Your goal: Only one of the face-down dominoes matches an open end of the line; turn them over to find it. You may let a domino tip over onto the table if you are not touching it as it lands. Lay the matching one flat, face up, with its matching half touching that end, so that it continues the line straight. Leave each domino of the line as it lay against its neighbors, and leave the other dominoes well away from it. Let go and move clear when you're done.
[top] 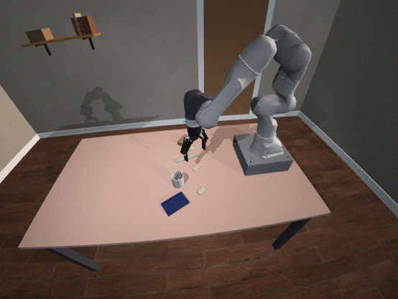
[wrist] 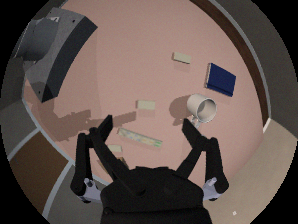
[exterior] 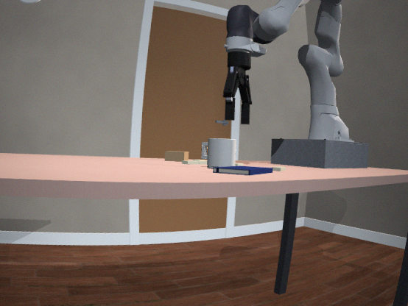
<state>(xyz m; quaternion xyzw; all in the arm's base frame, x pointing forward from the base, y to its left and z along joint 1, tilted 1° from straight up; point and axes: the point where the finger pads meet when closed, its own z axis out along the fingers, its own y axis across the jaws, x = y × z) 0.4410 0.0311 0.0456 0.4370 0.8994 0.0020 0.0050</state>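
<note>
The tool [top: 195, 154] [exterior: 237, 122] [wrist: 148, 123], fingers spread, hangs above the domino line [top: 179, 160] [wrist: 140, 137]. In the wrist view, a face-down domino [top: 196, 168] [wrist: 146, 105] lies at twelve o'clock of it; best descend straight, straddling its edges without brushing the line.

Mug [top: 177, 180] [exterior: 222, 152] [wrist: 202, 108] sticks up between domino line [top: 180, 160] [wrist: 140, 137] and blue book [top: 175, 203] [exterior: 254, 170] [wrist: 221, 79]. Open lane: desk's [top: 97, 201] [exterior: 92, 171] [wrist: 130, 45] left edge in top view.
</note>
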